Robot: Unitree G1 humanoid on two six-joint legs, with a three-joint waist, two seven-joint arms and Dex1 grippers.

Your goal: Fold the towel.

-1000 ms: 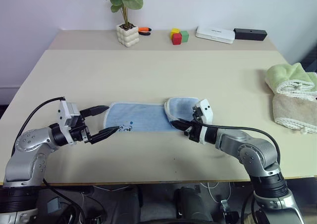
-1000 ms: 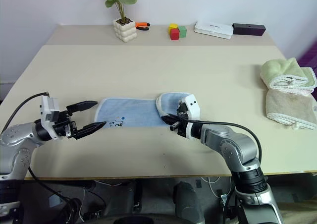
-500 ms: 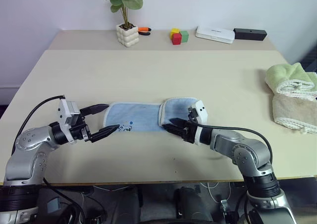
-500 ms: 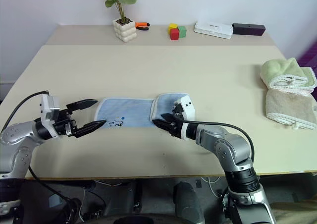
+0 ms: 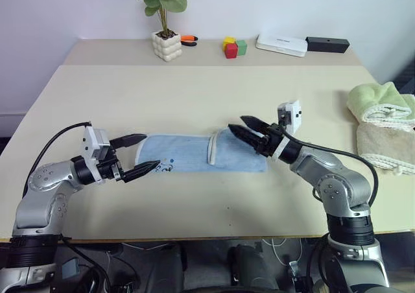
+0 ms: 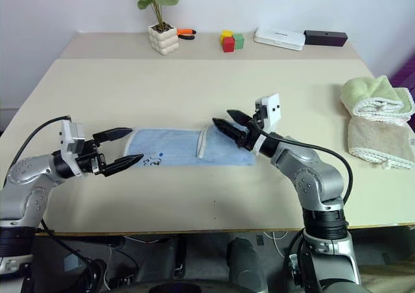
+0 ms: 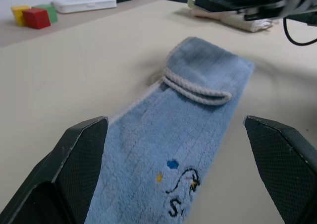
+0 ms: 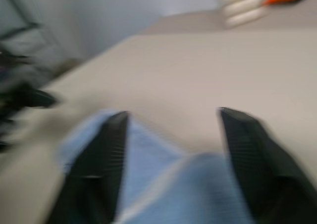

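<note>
The towel (image 5: 188,153) is a light blue strip lying flat on the table (image 5: 214,98). Its right end is folded back over itself, and the pale stitched edge (image 5: 213,149) runs across the strip. My left gripper (image 5: 149,152) is open, level, with its fingers on either side of the towel's left end; the left wrist view shows the towel (image 7: 173,149) between the two fingers (image 7: 74,174). My right gripper (image 5: 237,126) hovers open just above the folded right part, holding nothing. In the right wrist view the towel (image 8: 148,184) lies under its spread fingers (image 8: 99,169).
At the table's right edge a light green rolled towel (image 5: 382,102) lies on a beige folded one (image 5: 386,147). Along the back stand a potted plant (image 5: 167,45), coloured blocks (image 5: 233,46), a white box (image 5: 281,44) and a black box (image 5: 327,44).
My right gripper carried the towel's right end leftward, let it go, and rose up and to the right. The fold is still puffed up. The left gripper stayed put.
</note>
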